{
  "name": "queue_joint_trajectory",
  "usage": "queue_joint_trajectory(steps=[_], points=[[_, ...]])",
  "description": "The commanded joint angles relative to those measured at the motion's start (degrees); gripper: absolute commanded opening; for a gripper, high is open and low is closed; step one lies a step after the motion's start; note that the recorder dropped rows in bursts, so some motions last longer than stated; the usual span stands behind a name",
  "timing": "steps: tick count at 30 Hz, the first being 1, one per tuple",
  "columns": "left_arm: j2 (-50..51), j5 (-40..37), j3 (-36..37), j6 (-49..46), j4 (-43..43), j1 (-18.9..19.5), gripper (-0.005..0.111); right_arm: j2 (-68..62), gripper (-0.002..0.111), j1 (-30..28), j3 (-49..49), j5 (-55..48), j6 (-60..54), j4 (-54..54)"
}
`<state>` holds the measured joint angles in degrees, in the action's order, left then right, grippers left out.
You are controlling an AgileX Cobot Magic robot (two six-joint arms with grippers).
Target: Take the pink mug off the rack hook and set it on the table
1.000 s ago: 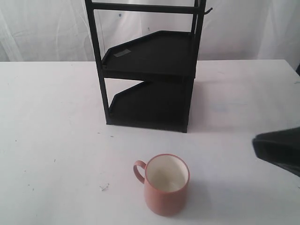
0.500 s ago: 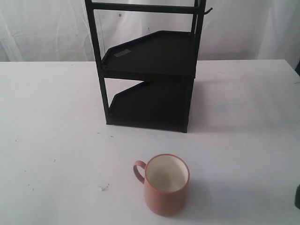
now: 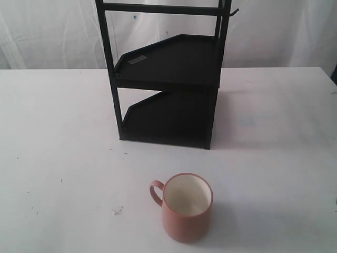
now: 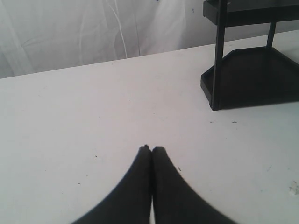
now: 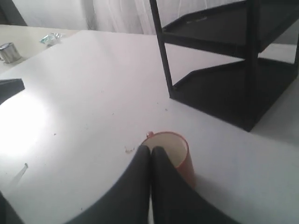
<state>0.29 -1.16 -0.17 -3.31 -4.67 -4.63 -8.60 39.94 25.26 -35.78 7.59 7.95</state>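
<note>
**A:** Where is the pink mug?

**B:** The pink mug (image 3: pixel 187 208) stands upright on the white surface (image 3: pixel 63 147). Its mouth faces up, the cream inside shows, and its loop handle is turned toward the left of the exterior view. It hangs from nothing.

**A:** And the rack?

**B:** The rack (image 3: pixel 168 79) stands behind the mug, well apart from it, with two angled black shelves one above the other. The rack hook (image 3: pixel 233 11) sticks out bare from the top of the right-hand post.

**A:** Anything lying near the mug?

**B:** A small dark scrap (image 3: pixel 117 211) lies on the surface just to the handle side. A few dark specks are scattered farther out.

**A:** What about the right gripper?

**B:** The right gripper (image 5: pixel 150 148) is closed, its two dark fingers pressed together at the tips and gripping nothing. In its wrist view the mug's rim shows just past those tips.

**A:** And the left gripper?

**B:** The left gripper (image 4: pixel 151 148) is closed the same way and empty, over bare surface. The rack's lower shelf is off to one side of it. A white curtain (image 3: pixel 47 31) hangs behind everything.
</note>
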Motion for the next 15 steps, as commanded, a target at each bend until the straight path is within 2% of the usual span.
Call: queue_joint_trajectory(steps=[1,5,15], points=[[-0.3,-0.2,0.2,0.4,0.1,0.1,0.0,0.4,0.0,-1.2,-4.6,11.8,0.0,-5.7],[-0.3,-0.2,0.2,0.4,0.1,0.1,0.0,0.4,0.0,-8.6,-11.4,21.0,0.3,-6.4],[-0.3,-0.2,0.2,0.4,0.1,0.1,0.0,4.3,0.0,-23.4,-18.3,20.9,-8.1,-7.0]])
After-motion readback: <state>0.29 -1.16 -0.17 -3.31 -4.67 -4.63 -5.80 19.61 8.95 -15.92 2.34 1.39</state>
